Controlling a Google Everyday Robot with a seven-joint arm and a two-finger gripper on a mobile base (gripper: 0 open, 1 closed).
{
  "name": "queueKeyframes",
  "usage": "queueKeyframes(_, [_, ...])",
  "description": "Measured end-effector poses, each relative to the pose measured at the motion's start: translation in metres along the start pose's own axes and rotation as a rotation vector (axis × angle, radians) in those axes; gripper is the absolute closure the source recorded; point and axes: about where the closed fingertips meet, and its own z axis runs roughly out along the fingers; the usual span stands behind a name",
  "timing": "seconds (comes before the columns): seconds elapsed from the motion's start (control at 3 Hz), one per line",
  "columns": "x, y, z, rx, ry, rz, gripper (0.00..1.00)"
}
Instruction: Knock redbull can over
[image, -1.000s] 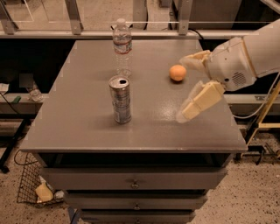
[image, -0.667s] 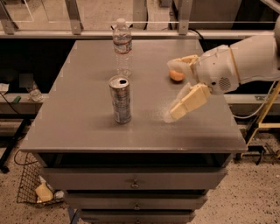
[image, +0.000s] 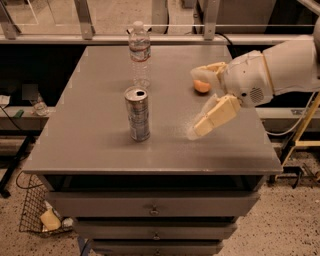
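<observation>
The redbull can (image: 137, 114) stands upright near the middle of the grey table (image: 100, 150); it is slim, silver and blue, with a pull-tab top. My gripper (image: 194, 104) is to the right of the can, well above the table, with its two cream fingers (image: 216, 117) spread wide and nothing between them. It is about a can's height away from the can and not touching it. The white arm reaches in from the right edge.
A clear plastic water bottle (image: 140, 55) stands upright behind the can. A small orange fruit (image: 201, 86) lies behind the gripper's upper finger. The table has drawers below its front edge. A wire basket (image: 37, 220) sits on the floor at lower left.
The gripper has moved left across the table toward the can, fingers still spread. The can, the bottle and the orange have not moved.
</observation>
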Motion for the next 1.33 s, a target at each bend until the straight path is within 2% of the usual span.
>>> queueKeyframes(0.67, [0.017, -0.016, 0.049, 0.012, -0.107, 0.008, 0.00])
queueKeyframes(1.33, [0.016, -0.022, 0.082, -0.004, -0.238, 0.007, 0.00])
